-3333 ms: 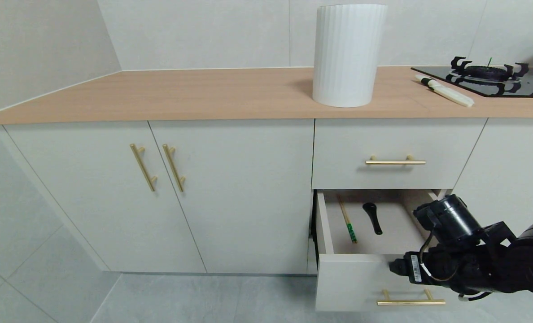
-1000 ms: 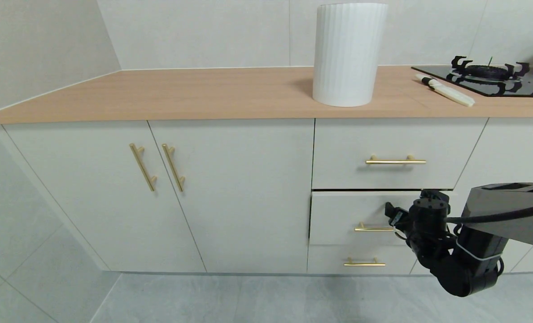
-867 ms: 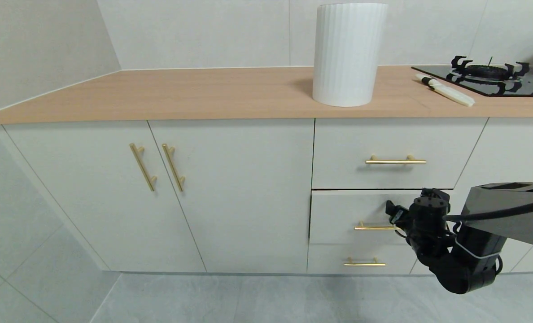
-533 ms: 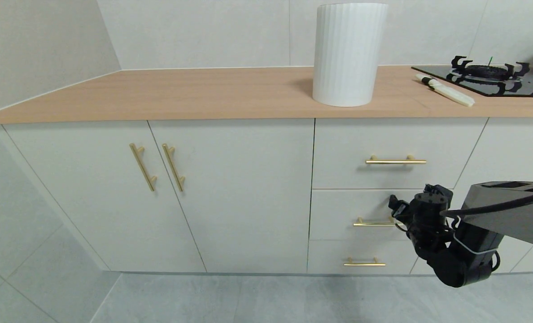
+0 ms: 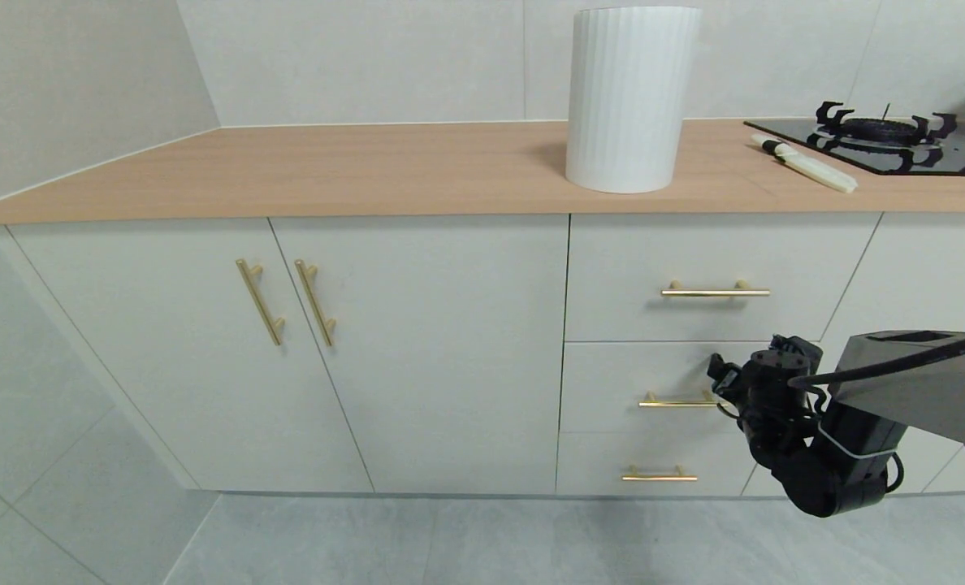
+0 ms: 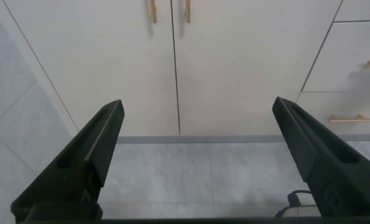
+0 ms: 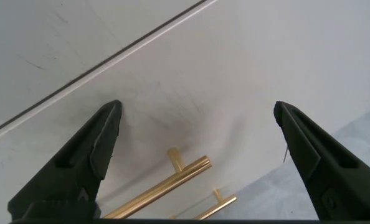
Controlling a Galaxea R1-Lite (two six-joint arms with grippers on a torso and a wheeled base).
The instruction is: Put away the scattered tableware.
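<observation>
Right hand [image 5: 720, 388]: fingers apart, empty, held before the brass bar handle [image 5: 677, 400] of the shut white middle drawer [image 5: 612, 382]. Slender cream-white utensil [image 5: 807, 165]: laid on the wooden counter [image 5: 369, 171] beside the black hob [image 5: 921, 158]; judged light, stiff, smooth; best taken mid-length, across its width.

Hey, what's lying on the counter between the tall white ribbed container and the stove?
A pale utensil with a dark end lies on the countertop beside the stove, apart from the container, in the head view.
</observation>
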